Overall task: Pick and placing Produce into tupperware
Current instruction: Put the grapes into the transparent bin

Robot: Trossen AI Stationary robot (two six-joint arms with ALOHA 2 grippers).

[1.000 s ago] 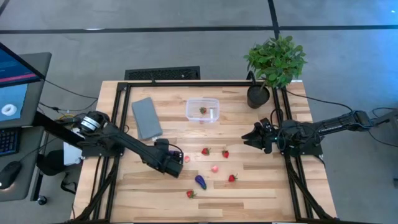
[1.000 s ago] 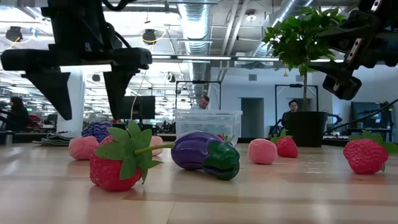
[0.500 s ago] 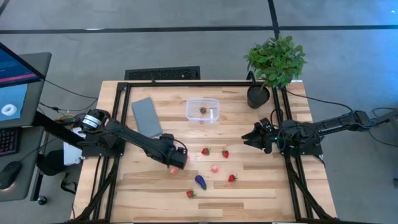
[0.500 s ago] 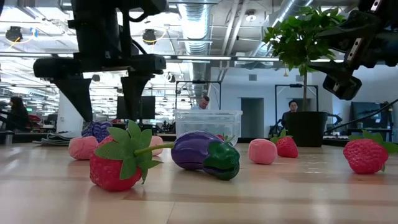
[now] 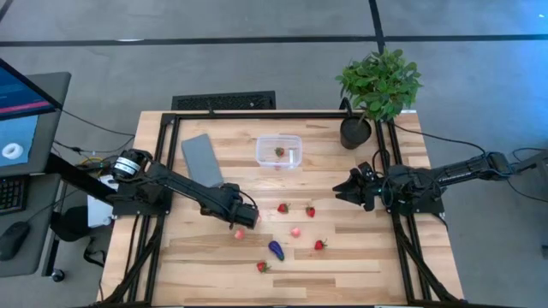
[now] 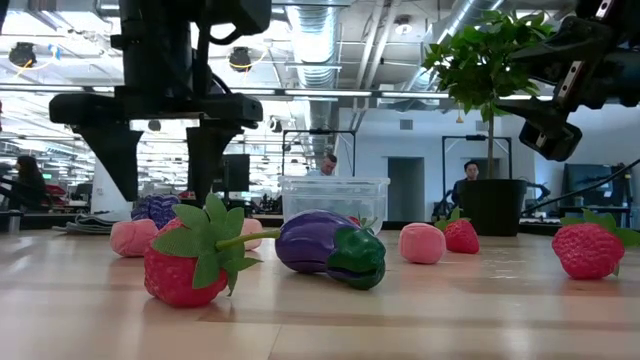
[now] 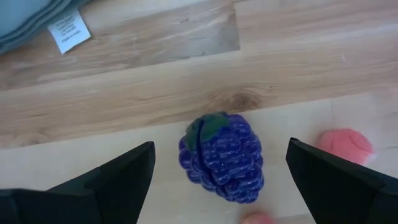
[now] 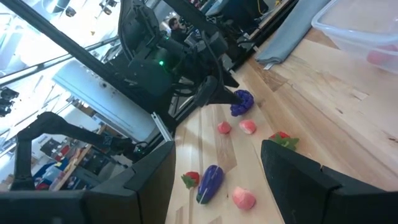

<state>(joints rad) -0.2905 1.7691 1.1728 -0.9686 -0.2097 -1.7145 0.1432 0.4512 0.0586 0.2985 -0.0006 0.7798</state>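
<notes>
- On the tabletop, the largest task thing is the tupperware, a clear tub at the back middle with one strawberry already inside; most of the produce lies loose in front of it, so the task looks early.
- Beside the tub, on its left, lies a folded grey cloth; a potted plant stands to its right at the tabletop's back corner.
- In front of the tupperware and to its left, the left gripper hangs low with its fingers spread wide apart and nothing between them.
- Straight below that gripper, the wrist view shows a purple grape cluster centred between the two fingers, with a pink piece just beside it.
- The step in hand appears to be the approach to a grasp; the next move calls for lowering around the grapes and closing without catching the pink piece, then carrying them back to the tub.
- The right gripper waits to the right of the tupperware, above the tabletop's edge; its fingers seem parted and empty, though the view is not plain.
- A purple eggplant and scattered strawberries lie farther in front of the tub.
</notes>
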